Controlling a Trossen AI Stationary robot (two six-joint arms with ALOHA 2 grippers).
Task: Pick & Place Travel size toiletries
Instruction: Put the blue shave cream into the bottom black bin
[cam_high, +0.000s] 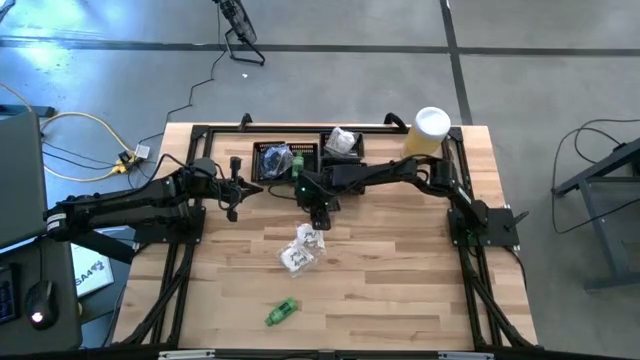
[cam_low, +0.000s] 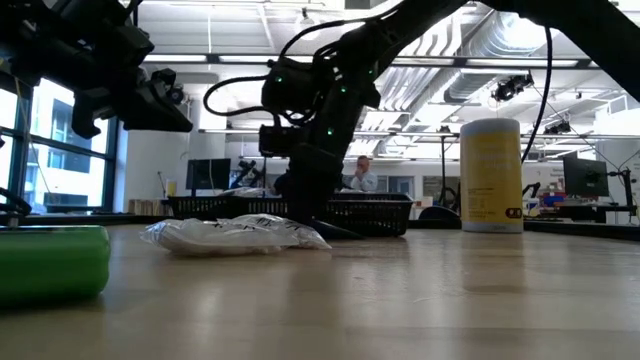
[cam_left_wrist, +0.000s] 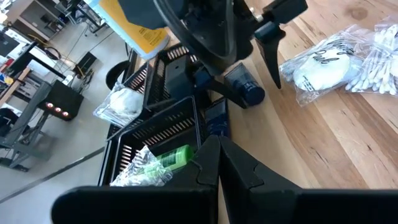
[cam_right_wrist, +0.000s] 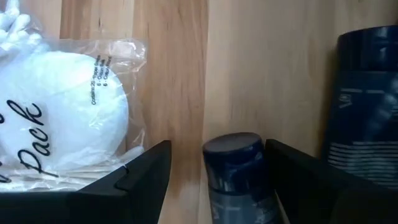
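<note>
Wood table. Right tool down beside trays, fingers wide open around navy bottle, not clamped. White sachet just beside. Left tool closed, empty, hovering near trays.

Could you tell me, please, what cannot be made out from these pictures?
- Whether the open right claw touches the navy bottle between its fingers: right wrist view cuts them off at its lower edge.
- Contents of the black trays: high view, too small, partly under the right arm.
- Green tube: low view, cut off by the edge.
</note>
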